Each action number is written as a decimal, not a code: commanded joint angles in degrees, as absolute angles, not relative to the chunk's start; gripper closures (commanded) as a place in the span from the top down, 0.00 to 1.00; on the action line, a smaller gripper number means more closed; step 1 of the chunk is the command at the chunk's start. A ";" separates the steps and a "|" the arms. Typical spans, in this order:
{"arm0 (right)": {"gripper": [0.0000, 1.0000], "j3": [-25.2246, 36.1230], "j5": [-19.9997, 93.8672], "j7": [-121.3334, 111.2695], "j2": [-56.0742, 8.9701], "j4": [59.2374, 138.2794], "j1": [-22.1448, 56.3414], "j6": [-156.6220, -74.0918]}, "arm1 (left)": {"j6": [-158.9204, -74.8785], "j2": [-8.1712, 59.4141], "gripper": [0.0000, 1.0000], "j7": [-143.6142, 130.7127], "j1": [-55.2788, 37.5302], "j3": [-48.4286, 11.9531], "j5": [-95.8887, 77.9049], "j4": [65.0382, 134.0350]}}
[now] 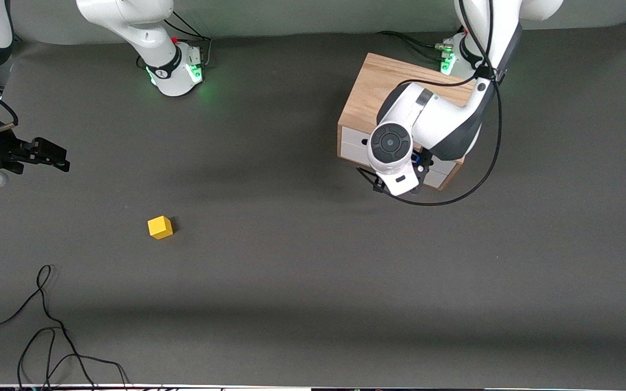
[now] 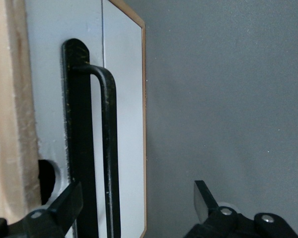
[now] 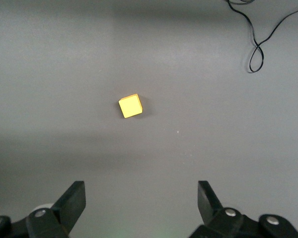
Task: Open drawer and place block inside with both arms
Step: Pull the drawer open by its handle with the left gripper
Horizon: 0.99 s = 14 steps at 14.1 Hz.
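Observation:
The drawer (image 1: 355,144) is shut in the light oak box (image 1: 378,81) at the left arm's end of the table. In the left wrist view its white front (image 2: 124,99) and black bar handle (image 2: 109,144) are close up. My left gripper (image 2: 136,201) is open right in front of the drawer, and the handle lies between its fingers without touching them. The left arm's wrist (image 1: 392,149) hides it in the front view. The yellow block (image 1: 160,227) lies on the mat, also in the right wrist view (image 3: 130,105). My right gripper (image 1: 52,156) is open, empty, and hangs above the mat at the right arm's end, apart from the block.
A loose black cable (image 1: 47,326) lies on the grey mat near the front camera at the right arm's end, and also shows in the right wrist view (image 3: 258,44). The left arm's cable (image 1: 454,198) loops in front of the box.

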<state>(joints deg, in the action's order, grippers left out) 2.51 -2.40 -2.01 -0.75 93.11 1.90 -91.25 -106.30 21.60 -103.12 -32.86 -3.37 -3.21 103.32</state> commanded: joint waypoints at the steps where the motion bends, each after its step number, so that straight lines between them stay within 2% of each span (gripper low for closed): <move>1: 1.00 2.64 -3.69 -0.79 -1.05 92.55 2.29 -91.23 | -107.05 21.71 1.00 -100.46 -32.78 -2.99 -2.64 104.24; 14: 1.00 2.55 -3.51 -1.32 -1.67 92.90 2.37 -94.66 | -108.81 25.05 1.00 -98.26 -31.90 -2.64 -2.55 103.54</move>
